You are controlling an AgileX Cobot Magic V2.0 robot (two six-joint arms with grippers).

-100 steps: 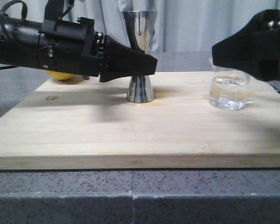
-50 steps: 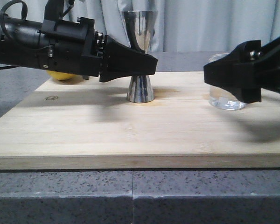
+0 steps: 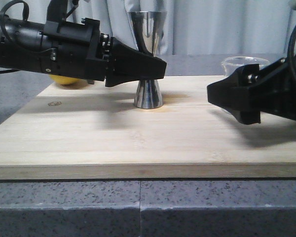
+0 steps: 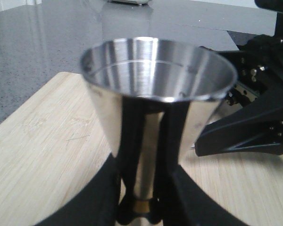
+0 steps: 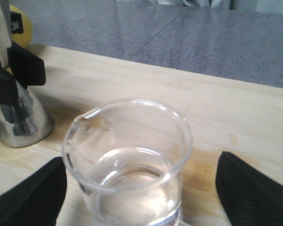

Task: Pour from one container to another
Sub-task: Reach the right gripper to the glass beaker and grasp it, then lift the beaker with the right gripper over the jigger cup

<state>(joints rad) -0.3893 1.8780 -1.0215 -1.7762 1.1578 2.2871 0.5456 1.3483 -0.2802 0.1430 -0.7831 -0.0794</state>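
1. The tall mirror-polished steel double-cone jigger [image 3: 148, 59] stands upright near the rear edge of the pale bamboo board [image 3: 138, 143], about midway along it. A thin gold band shows at its waist in the left wrist view.
2. The left gripper [image 3: 155, 68] is clamped on the jigger's narrow waist; its black fingers [image 4: 132, 141] sit on either side of the stem. The upper cone appears empty.
3. The small clear glass beaker with a pouring lip [image 5: 129, 162] stands toward the board's right rear corner, holding clear liquid in its lower part. In the front view only its rim shows above the right arm.
4. The right gripper [image 3: 227, 96] has its fingers spread apart, one to each side of the beaker and not touching the glass.
5. Step in hand, as judged: taking hold of the beaker. To do it well, the right fingers should close squarely on the beaker wall below the rim, with the beaker centred between them and the lip left unobstructed and facing the jigger. The close should be gentle; glass is smooth and may slip or tip.
6. The left grip should keep the jigger steady and upright to receive the pour.
7. Writing: no brand or label is legible. A small stamped mark near the board's left rear corner cannot be read.
8. A yellow rounded object [image 3: 66, 80] lies behind the left arm.
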